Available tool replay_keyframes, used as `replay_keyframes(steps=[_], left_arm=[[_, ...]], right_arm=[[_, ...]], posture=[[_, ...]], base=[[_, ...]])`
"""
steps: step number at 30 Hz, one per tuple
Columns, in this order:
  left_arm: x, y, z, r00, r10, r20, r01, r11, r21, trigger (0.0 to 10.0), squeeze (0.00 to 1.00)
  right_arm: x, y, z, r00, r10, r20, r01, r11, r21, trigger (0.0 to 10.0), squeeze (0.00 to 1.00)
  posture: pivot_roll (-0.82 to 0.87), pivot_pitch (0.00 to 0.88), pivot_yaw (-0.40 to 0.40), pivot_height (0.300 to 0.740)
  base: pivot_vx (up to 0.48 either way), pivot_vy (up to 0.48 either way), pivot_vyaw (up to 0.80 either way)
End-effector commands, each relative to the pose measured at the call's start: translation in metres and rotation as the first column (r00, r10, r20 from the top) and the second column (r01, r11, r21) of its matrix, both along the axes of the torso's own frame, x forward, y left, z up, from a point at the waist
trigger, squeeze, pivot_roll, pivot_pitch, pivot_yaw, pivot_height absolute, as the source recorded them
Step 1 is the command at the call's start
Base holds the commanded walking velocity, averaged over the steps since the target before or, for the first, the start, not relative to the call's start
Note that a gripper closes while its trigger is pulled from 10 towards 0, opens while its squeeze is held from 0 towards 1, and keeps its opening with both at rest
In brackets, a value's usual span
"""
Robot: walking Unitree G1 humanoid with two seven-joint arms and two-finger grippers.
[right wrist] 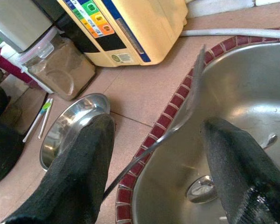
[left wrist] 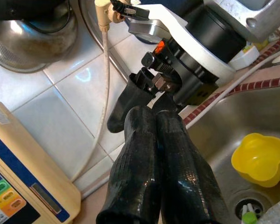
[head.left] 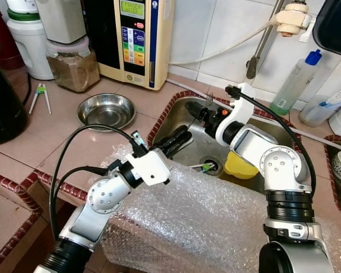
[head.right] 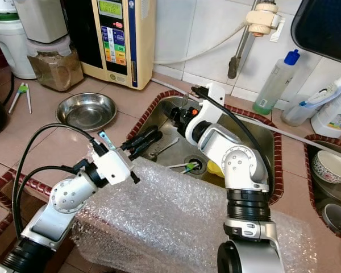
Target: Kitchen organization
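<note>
Looking down at the sink (head.left: pixel 165 116), we saw the right gripper (right wrist: pixel 158 123) held over its far left corner with both fingers spread wide. A fork (right wrist: pixel 196 88) stood between them, tines up. In the right wrist view it touched neither pad, and we could not tell what was supporting it. The left gripper (head.left: pixel 182 136) hung above the sink's near left rim. Its fingers were closed and pointed toward the right gripper, close to it.

We judged the fork to be the main risk. With neither right pad clamping it and its support unclear, any tilt or lift of the right wrist could send it sliding into the basin, or over the tiled rim onto the counter beside the steel bowl (head.left: pixel 106 111). If the fingers closed while the handle sat slanted, it could twist out instead of seating.

The two grippers were near each other, so a forward reach by the left one could knock the fork against the right fingers or strike them.

A yellow cup (head.left: pixel 238 166) lay in the basin beside the drain and under the right arm, and a dropped fork might land against it. The bubble wrap (head.left: pixel 204 222) along the near edge lay under both forearms and could snag a cable or drag if either arm pulled back.
</note>
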State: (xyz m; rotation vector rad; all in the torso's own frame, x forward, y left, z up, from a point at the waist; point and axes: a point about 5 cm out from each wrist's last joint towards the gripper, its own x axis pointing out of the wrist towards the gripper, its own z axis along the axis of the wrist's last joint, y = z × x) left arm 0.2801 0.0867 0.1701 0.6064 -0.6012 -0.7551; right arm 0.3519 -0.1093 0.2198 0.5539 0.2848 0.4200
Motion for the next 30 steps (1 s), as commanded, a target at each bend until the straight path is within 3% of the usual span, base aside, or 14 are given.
replay_keyframes(steps=[1, 10, 21, 22, 23, 24, 26, 27, 30], left_arm=[[0.001, -0.005, 0.002, 1.000, -0.009, 0.024, 0.009, 1.000, 0.007, 0.0, 0.00], [0.002, -0.007, -0.002, 1.000, -0.007, 0.023, 0.007, 1.000, 0.011, 0.0, 0.00], [0.003, -0.010, -0.004, 1.000, -0.001, 0.027, 0.001, 1.000, 0.006, 0.0, 0.00], [0.003, -0.010, -0.004, 1.000, 0.000, 0.027, 0.000, 1.000, 0.005, 0.0, 0.00], [0.003, -0.011, -0.004, 1.000, 0.000, 0.027, 0.000, 1.000, 0.004, 0.0, 0.00], [0.003, -0.011, -0.005, 1.000, 0.001, 0.028, -0.001, 1.000, 0.004, 0.0, 0.00], [0.003, -0.011, -0.005, 1.000, 0.001, 0.029, -0.001, 1.000, 0.003, 0.0, 0.00], [0.003, -0.011, -0.005, 1.000, 0.002, 0.028, -0.003, 1.000, 0.002, 0.0, 0.00], [0.003, -0.012, -0.006, 1.000, 0.004, 0.025, -0.004, 1.000, 0.002, 0.0, 0.00]], right_arm=[[-0.001, -0.006, 0.011, 0.999, -0.030, 0.020, 0.030, 1.000, -0.002, 0.0, 0.00], [0.000, -0.005, 0.012, 0.999, -0.036, -0.010, 0.036, 0.999, 0.032, 0.0, 0.00], [-0.008, 0.013, 0.008, 0.997, 0.063, -0.050, -0.059, 0.995, 0.076, 0.0, 0.00], [-0.008, 0.014, 0.006, 0.996, 0.069, -0.055, -0.065, 0.995, 0.071, 2.5, 0.00], [-0.009, 0.015, 0.005, 0.996, 0.072, -0.057, -0.068, 0.995, 0.067, 2.5, 0.00], [-0.010, 0.017, 0.003, 0.995, 0.080, -0.062, -0.077, 0.995, 0.057, 4.9, 0.25], [-0.010, 0.018, 0.002, 0.995, 0.083, -0.062, -0.080, 0.995, 0.053, 4.9, 0.25], [-0.011, 0.020, 0.002, 0.994, 0.091, -0.062, -0.087, 0.995, 0.054, 0.0, 0.00], [-0.011, 0.021, 0.001, 0.994, 0.091, -0.062, -0.088, 0.995, 0.048, 0.0, 0.00]], posture=[[0.10, 0.069, -0.085, 0.740], [0.10, 0.068, -0.086, 0.740], [0.09, 0.068, -0.092, 0.740], [0.10, 0.067, -0.094, 0.740], [0.10, 0.067, -0.094, 0.740], [0.10, 0.068, -0.095, 0.740], [0.10, 0.068, -0.095, 0.740], [0.09, 0.068, -0.098, 0.740], [0.09, 0.066, -0.102, 0.740]], base=[[0.000, 0.000, 0.00], [0.000, 0.000, 0.00], [0.000, 0.000, 0.00], [0.000, 0.000, 0.00], [0.000, 0.000, 0.00], [0.000, 0.000, 0.00], [0.000, 0.000, 0.00], [0.000, 0.000, 0.00], [0.000, 0.000, 0.00]])
